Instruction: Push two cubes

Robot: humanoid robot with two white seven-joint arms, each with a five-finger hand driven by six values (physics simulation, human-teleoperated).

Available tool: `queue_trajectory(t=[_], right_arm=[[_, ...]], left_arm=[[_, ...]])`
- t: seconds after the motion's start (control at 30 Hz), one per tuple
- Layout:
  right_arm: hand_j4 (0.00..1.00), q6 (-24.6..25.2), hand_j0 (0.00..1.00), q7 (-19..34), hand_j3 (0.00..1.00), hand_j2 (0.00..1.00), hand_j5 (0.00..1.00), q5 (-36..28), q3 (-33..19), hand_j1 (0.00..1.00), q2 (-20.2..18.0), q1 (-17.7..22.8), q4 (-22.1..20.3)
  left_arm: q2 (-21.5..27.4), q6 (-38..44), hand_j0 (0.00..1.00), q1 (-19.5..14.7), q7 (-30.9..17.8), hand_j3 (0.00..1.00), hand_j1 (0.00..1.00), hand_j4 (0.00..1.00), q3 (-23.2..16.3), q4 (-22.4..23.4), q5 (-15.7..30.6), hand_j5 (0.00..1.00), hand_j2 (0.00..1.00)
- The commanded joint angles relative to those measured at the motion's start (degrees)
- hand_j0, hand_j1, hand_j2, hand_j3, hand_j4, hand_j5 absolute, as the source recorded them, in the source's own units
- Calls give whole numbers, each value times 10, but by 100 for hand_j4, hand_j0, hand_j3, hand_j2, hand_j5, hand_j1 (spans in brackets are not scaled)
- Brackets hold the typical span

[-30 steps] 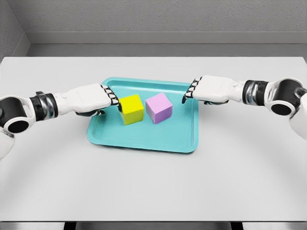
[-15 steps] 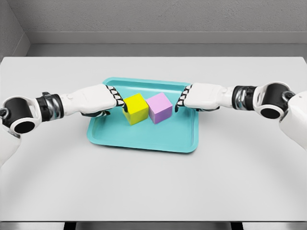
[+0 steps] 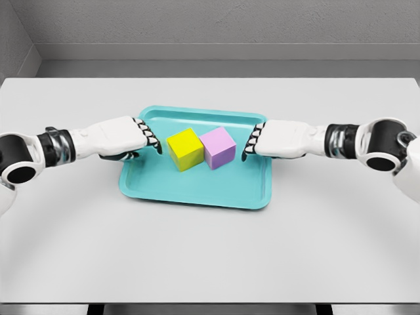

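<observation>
The left hand [image 3: 125,136], white with black-jointed fingers, reaches in from the left with its fingers held close together and curled slightly, holding nothing; its fingertips [image 3: 152,138] lie over the left portion of the tray, just beside the yellow cube but separated from it by a narrow gap. The right hand [image 3: 275,140], of the same build, reaches in from the right with its fingers likewise pressed together and holding nothing; its fingertips [image 3: 251,142] sit just inside the tray's right rim, near the purple cube but not touching it. The solid yellow cube [image 3: 184,149] and the solid pale purple cube [image 3: 218,147] stand side by side in the upper middle of the tray, adjacent faces in contact, yellow on the left and purple on the right. Both rest flat on the floor of the shallow teal rectangular tray [image 3: 197,190]. The tray lies near the centre of the plain white table [image 3: 210,256], with a grey wall [image 3: 210,26] behind it.
</observation>
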Motion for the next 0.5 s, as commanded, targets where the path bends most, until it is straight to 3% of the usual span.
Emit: queue_trajectory(t=[0.0,0.2,0.47], right_arm=[[72,1,72,-1,72,72,72,-4,-1,72,-9,1,-17],[72,1,72,0,72,72,72,-12,3,72,-15,9,-46],[72,1,72,0,72,72,72,-15,16,72,-5,15,-46]], left_arm=[[9,1,64,0,0,64,64,64,3,0,4,64,64],[13,1,64,-2,0,64,64,64,9,3,5,64,64],[29,1,64,-4,1,64,64,64,17,12,14,64,64]])
